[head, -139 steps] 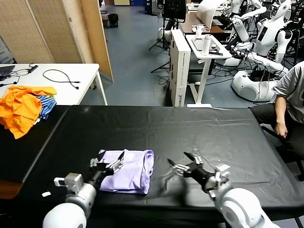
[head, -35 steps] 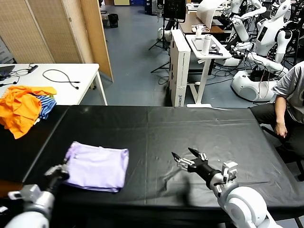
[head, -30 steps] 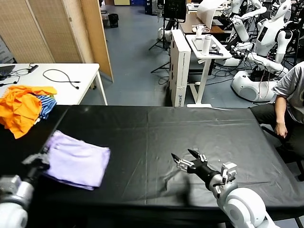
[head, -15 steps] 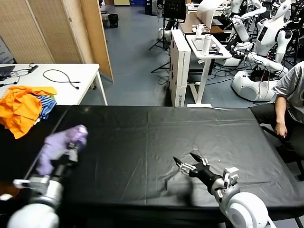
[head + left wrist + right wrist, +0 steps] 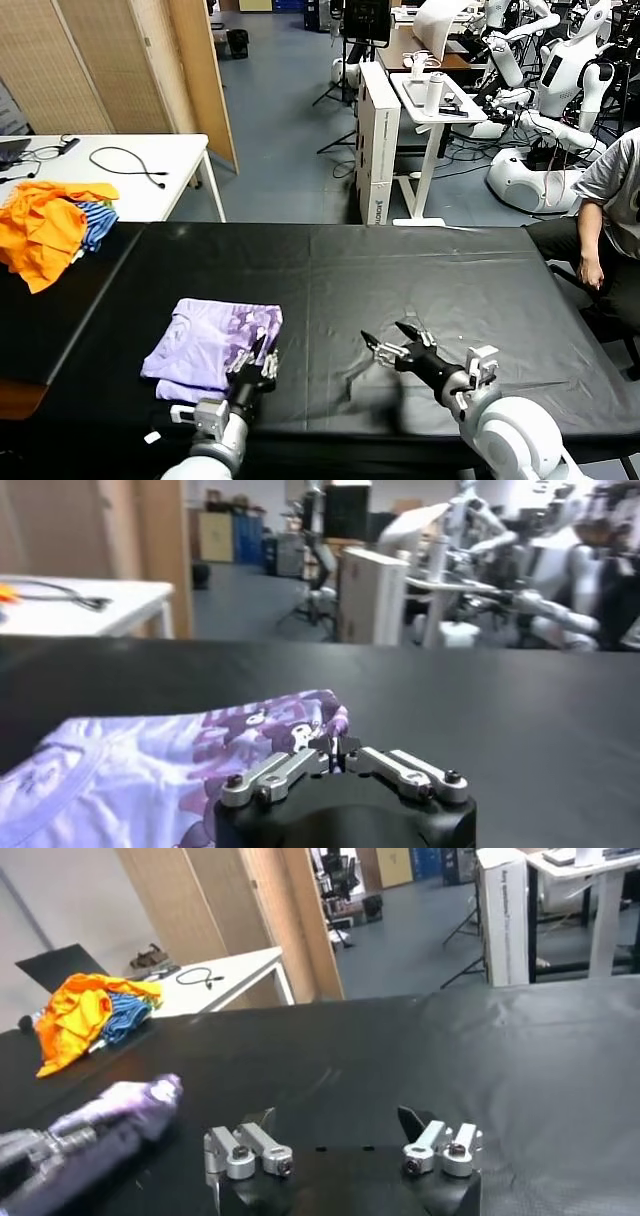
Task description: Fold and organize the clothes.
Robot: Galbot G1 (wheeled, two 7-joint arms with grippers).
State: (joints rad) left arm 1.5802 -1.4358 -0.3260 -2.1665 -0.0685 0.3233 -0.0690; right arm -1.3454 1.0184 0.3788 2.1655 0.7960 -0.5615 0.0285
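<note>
Item one, the T-shirt [image 5: 210, 345]: you have it lying folded on the near left part of the black table [image 5: 450, 280], pale lavender, with the darker purple print facing up along its right and far edges and a curved seam showing at the left. In the left wrist view the same T-shirt [image 5: 150, 755] spreads to the left, its printed edge raised up to the fingertips, with its near portion hidden behind the gripper body. Item two, the left gripper [image 5: 255, 362]: you find it at the shirt's near right corner, low over the cloth. From the head view its fingers overlap the fabric edge, and you cannot tell there whether they touch it. In the wrist view the fingers [image 5: 275, 772] angle inward until their tips nearly meet, with only a narrow gap between them and the shirt's printed edge gathered up between them. Item three, the right gripper [image 5: 397, 343]: you see it well apart from the shirt, over bare table near the front edge, right of centre, claws spread wide and holding nothing. Its wrist view shows both fingers [image 5: 248, 1148] far apart, with a blurred lavender shape at the frame's edge that cannot be read clearly. Item four, orange garments [image 5: 45, 225] with a blue-striped cloth [image 5: 97, 222], heaped at the far left.
</note>
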